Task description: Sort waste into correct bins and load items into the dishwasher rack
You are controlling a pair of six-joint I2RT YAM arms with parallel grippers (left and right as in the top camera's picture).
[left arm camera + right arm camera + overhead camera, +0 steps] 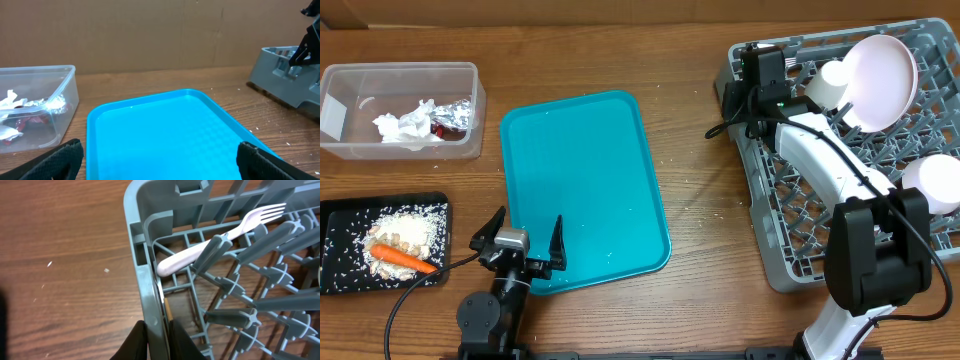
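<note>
Brown board backs a wooden bench (695, 215) that looks almost cleared. At the far left corner the clear tub (400, 67) holds crumpled napkins (405, 125) and the foil wrapper (457, 113). On the near left edge the black tray (340, 250) carries rice and pasta (412, 228) with the carrot (402, 260) on top, so dry waste and food scraps lie apart. Between the bins and the rack the teal tray (585, 180) is bare.

Along the right edge the dishwasher rack (790, 235) has the plate (880, 75) propped on edge between pegs, a cup (830, 85) beside it and a bowl (940, 180) nearer the front. The fork (220, 235) leans across pegs in the far left corner of the rack.

The right end effector (157, 330) hangs at that same corner, astride the wall. Its fingers are drawn nearly together with thin chopsticks (168, 316) showing in the slit, and by my reading it is letting them go. Cutlery is probably grouped there, where the close bars keep slim pieces from slipping through.

The left end effector (528, 235) sits spread wide and empty over the near edge of the teal tray – likely parked out of the way.
</note>
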